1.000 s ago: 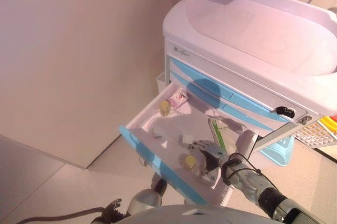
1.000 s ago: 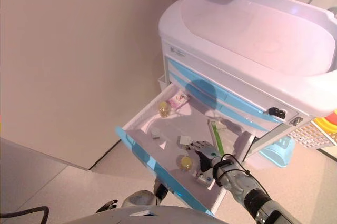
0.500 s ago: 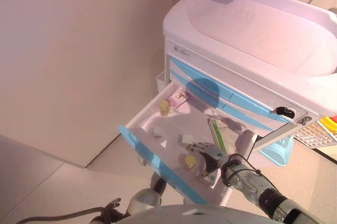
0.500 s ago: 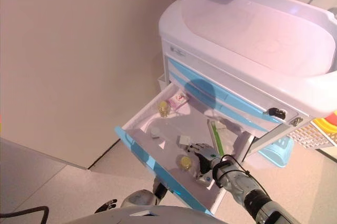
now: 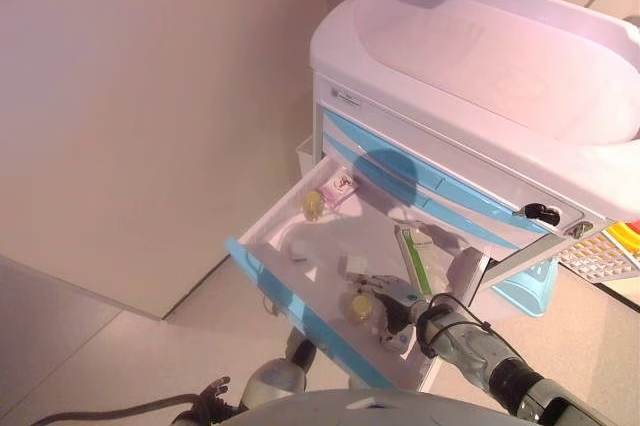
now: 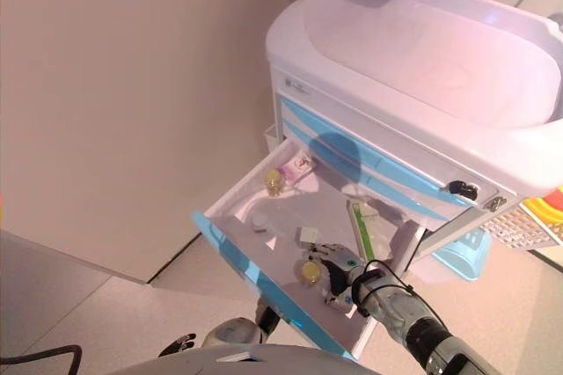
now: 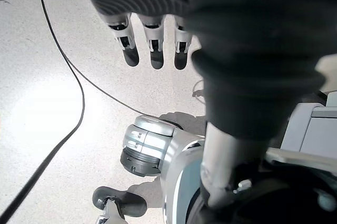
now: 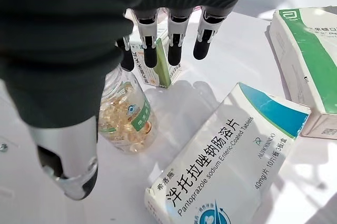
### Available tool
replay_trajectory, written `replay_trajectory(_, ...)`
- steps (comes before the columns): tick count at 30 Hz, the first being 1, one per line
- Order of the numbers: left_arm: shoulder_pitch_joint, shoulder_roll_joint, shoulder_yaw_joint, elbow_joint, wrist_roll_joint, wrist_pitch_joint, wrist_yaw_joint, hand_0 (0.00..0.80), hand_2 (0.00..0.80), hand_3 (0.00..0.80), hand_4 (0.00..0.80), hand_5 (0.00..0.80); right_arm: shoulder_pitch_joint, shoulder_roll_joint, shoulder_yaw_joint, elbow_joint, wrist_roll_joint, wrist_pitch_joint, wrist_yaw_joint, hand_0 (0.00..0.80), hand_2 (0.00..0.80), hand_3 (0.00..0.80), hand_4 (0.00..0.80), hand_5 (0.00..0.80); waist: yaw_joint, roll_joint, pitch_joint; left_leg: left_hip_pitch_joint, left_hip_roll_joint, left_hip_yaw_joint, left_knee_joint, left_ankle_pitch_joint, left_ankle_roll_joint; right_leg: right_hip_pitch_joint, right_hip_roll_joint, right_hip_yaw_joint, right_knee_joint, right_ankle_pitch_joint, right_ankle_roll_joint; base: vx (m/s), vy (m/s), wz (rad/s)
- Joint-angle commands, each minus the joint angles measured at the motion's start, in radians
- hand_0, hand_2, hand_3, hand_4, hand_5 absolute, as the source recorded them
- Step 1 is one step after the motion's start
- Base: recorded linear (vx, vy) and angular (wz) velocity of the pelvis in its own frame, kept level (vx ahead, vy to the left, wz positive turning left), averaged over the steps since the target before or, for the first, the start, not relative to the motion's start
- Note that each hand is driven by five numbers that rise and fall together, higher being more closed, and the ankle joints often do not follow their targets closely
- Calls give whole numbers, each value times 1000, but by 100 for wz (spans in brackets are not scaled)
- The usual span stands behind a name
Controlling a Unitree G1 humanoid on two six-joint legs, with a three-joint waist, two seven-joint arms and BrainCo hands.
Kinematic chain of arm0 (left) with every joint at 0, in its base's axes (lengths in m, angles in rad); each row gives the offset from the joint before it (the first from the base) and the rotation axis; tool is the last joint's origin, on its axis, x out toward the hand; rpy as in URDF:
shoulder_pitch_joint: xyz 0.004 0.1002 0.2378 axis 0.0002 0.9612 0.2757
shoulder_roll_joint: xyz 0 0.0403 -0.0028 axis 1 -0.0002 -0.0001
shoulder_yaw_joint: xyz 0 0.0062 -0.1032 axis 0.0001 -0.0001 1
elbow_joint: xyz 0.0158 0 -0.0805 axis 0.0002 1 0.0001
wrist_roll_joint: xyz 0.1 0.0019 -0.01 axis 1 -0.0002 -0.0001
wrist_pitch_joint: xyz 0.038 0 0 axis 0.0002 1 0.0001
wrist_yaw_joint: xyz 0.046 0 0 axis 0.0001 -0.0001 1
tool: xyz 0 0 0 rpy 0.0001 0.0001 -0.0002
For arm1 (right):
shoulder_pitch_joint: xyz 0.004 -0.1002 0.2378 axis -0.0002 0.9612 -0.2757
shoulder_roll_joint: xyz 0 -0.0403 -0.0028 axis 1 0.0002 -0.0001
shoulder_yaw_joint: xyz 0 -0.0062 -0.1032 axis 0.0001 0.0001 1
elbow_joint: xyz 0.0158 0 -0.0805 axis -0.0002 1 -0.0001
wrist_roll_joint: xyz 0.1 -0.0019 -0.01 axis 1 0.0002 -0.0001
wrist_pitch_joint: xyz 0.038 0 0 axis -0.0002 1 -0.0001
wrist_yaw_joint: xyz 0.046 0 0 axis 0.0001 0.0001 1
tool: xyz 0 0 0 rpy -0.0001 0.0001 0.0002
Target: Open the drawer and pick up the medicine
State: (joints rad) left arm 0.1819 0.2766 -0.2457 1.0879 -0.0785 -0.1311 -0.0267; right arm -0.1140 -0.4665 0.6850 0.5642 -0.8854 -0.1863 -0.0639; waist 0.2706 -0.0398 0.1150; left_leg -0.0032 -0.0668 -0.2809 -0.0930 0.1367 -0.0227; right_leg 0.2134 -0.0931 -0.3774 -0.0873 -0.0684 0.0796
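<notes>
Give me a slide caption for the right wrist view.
Right hand open over the capsule bottle, beside a blue-cornered medicine box.

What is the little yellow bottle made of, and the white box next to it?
The bottle looks like clear plastic or glass: you can see shiny golden capsules through it, and it has a paper-looking label. The box seems to be smooth printed cardboard, with folded edges and a flap end. The right hand hovers above them, open.

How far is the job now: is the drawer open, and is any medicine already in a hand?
Done: the drawer is pulled out, medicines showing inside. In hand: nothing yet; the right hand is open, fingers straight above the clear capsule bottle, beside a white-and-blue box. The left hand hangs open over the floor. Left: close on a medicine and lift it out.
</notes>
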Motion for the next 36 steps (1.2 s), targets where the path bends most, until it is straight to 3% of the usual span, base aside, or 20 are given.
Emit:
replay_trajectory(1, -61, -32, -12, 54, 14, -20, 6, 0, 0, 0, 0, 0, -38, -10, 58, -76, 14, -9, -26, 0, 0, 0, 0, 0, 21, -13, -17, 82, -26, 65, 11, -142, 37, -113, -45, 90, 77, 57, 24, 0, 0, 0)
replay_trajectory(36, -28, -37, -39, 18, 27, -20, 22, 0, 0, 0, 0, 0, -95, 31, 84, -13, 12, 2, -47, 0, 0, 0, 0, 0, 66, -3, -12, 70, -29, 35, 7, -129, 35, -114, -53, 63, 79, 58, 26, 0, 0, 1)
